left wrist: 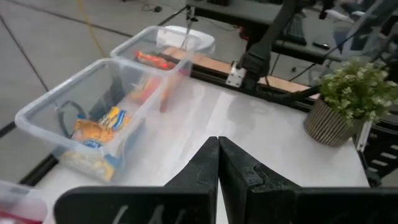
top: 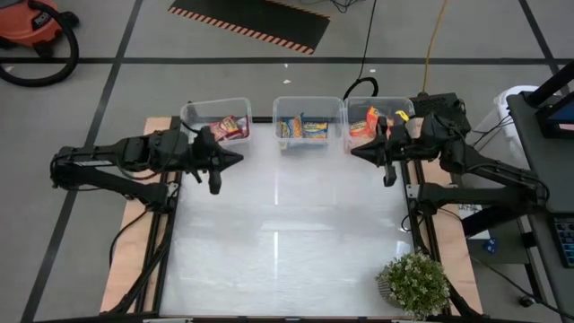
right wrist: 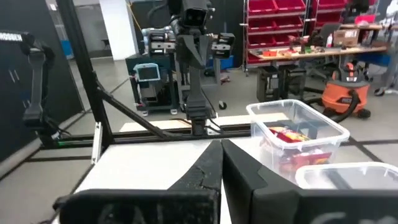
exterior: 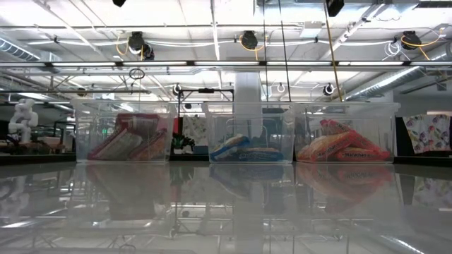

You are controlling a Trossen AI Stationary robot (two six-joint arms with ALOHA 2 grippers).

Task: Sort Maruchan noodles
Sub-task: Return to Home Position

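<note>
Maruchan noodles (top: 302, 129) are lying sorted in three clear bins (top: 309, 99) at the surface's far edge, just beyond the left claw (top: 237, 159) and right claw (top: 355, 152), both sitting pinched together, empty.

Bins (exterior: 282, 134) are clear smooth plastic, noodle packs (exterior: 342, 147) glossy plastic wrap, surface (top: 287, 242) super shiny, basically a mirror, bare wood edges (top: 119, 274) matt.
</note>
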